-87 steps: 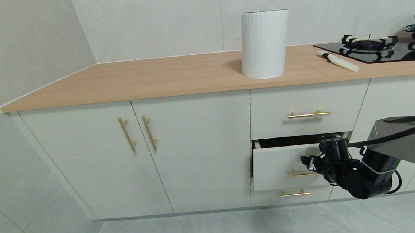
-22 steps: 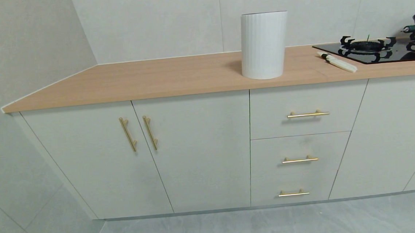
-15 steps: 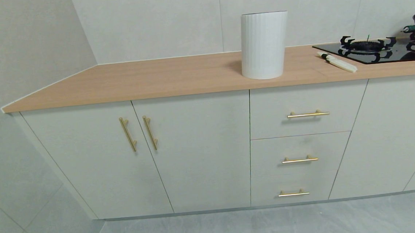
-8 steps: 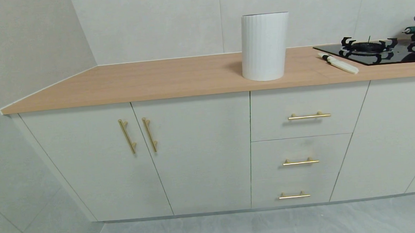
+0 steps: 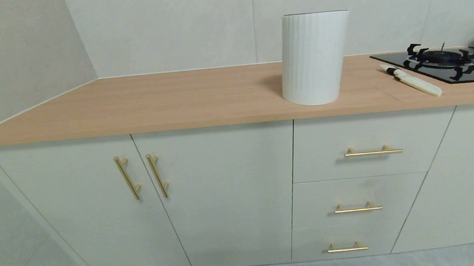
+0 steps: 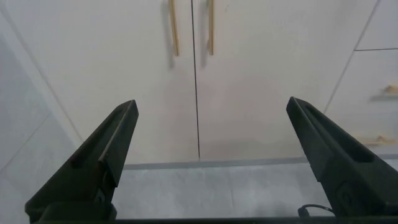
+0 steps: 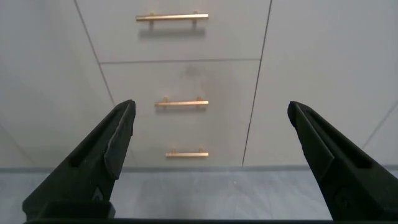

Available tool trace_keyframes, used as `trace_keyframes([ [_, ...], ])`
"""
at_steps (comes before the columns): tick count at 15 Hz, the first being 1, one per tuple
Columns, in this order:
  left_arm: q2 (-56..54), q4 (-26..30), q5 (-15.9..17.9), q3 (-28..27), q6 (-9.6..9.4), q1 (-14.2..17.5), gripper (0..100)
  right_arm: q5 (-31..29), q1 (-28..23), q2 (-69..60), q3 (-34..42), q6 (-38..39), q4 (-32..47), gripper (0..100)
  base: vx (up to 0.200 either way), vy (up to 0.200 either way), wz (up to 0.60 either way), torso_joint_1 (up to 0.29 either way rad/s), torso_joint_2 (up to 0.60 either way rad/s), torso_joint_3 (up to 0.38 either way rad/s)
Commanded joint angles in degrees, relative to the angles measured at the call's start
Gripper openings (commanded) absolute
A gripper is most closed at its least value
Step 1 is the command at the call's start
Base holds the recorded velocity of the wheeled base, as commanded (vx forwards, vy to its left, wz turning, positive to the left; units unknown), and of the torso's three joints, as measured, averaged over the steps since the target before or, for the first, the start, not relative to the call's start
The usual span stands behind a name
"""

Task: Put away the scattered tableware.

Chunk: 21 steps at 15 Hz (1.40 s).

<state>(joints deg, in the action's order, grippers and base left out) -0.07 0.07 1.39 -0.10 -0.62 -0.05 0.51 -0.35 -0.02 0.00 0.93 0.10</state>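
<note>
The left hand point(image 6: 211, 109) has its two dark fingers point(image 6: 102, 155) spread wide apart, with nothing between them. Straight ahead of it stand the double cabinet doors point(image 6: 261, 81), both shut. Their two gold handles point(image 6: 174, 28) hang upright on either side of the seam, and the grey floor point(image 6: 205, 186) lies below the hand.

The right hand point(image 7: 211, 107) is also spread wide and empty. Ahead of it is the drawer stack point(image 7: 180, 74), all three fronts shut. The top drawer handle point(image 7: 172, 17), the middle drawer handle point(image 7: 181, 102) and the bottom drawer handle point(image 7: 186, 152) run one under another in front of the hand.

The tableware, a cream utensil point(image 5: 412, 81) with a black band, lies flat on the wooden bench point(image 5: 155, 101). It is above the drawers that the right hand faces and off to that hand's right, well apart from both hands. It rests just beside the black hob point(image 5: 445, 62).

A white ribbed canister point(image 5: 314, 56) stands upright on the bench above the drawer stack. It is closer to the right hand's side than to the left hand's, and apart from the cream utensil.
</note>
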Motion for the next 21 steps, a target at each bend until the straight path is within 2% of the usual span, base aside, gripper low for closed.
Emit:
trace_keyframes([
  [1,0.07,0.01,0.02,0.01,0.01,0.05,100,0.02,0.00,0.11,0.00,-0.05,-0.01,100,0.200,0.000,0.00,-0.007,0.00,0.007],
  [5,0.07,0.01,0.02,0.01,0.01,-0.04,100,0.02,0.00,0.11,0.00,-0.05,-0.01,100,0.200,0.000,0.00,0.005,0.00,0.001],
  [21,0.07,0.01,0.02,0.01,0.01,0.05,100,0.02,0.00,0.11,0.00,0.04,-0.01,100,0.000,0.000,0.00,0.000,0.00,0.000],
])
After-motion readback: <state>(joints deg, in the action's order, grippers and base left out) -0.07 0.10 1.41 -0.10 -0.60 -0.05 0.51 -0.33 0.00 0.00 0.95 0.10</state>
